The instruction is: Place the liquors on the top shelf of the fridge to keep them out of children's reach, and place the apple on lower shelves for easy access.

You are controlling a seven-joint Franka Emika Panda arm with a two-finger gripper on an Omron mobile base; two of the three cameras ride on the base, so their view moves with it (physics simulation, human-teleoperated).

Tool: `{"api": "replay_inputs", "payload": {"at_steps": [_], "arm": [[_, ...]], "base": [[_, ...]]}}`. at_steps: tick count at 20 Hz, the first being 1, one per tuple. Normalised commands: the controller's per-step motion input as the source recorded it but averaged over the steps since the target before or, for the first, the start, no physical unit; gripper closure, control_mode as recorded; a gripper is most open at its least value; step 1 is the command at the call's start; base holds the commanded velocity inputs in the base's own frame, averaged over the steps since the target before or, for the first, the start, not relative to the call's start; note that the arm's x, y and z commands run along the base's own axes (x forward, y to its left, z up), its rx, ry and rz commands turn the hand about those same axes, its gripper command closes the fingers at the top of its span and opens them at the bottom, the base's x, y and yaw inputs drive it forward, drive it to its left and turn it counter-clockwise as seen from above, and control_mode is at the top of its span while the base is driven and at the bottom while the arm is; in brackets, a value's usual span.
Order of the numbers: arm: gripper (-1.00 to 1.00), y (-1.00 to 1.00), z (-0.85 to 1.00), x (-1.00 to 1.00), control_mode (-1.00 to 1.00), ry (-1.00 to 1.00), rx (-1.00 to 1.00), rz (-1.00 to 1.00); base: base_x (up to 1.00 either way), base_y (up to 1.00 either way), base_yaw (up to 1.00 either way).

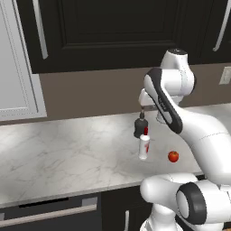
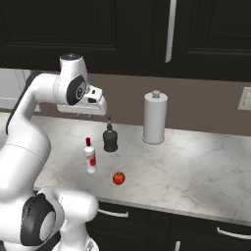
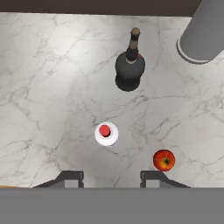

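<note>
Gripper (image 3: 111,177) fingers wide above white bottle (image 3: 106,133); I risk toppling it toward nearby apple (image 3: 164,160).

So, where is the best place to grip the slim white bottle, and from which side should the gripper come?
Probably by the body just under the red cap, coming straight down from above. The slim white bottle stands upright on the counter, apart from the dark bottle and the apple, and the open gripper already looks down near it.
</note>
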Motion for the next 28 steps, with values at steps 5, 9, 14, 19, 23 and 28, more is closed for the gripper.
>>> {"api": "replay_inputs", "payload": {"at_steps": [5, 9, 14, 19, 23, 28], "arm": [[-1.0, 0.0, -0.19, -0.2, -1.0, -0.01, 0.0, 0.03], [-1.0, 0.41, -0.58, -0.37, -1.0, -0.02, -0.04, -0.14], [-1.0, 0.24, -0.57, -0.33, -1.0, -0.05, -0.01, -0.18], [-1.0, 0.28, -0.38, -0.11, -1.0, -0.14, 0.0, -0.26], [-1.0, 0.22, -0.23, 0.0, -1.0, -0.09, -0.03, -0.43], [-1.0, 0.07, -0.27, 0.26, -1.0, -0.09, -0.03, -0.39]], "base": [[0.0, 0.0, 0.0], [0.0, 0.0, 0.0], [0.0, 0.0, 0.0], [0.0, 0.0, 0.0], [0.0, 0.0, 0.0], [0.0, 0.0, 0.0]]}}
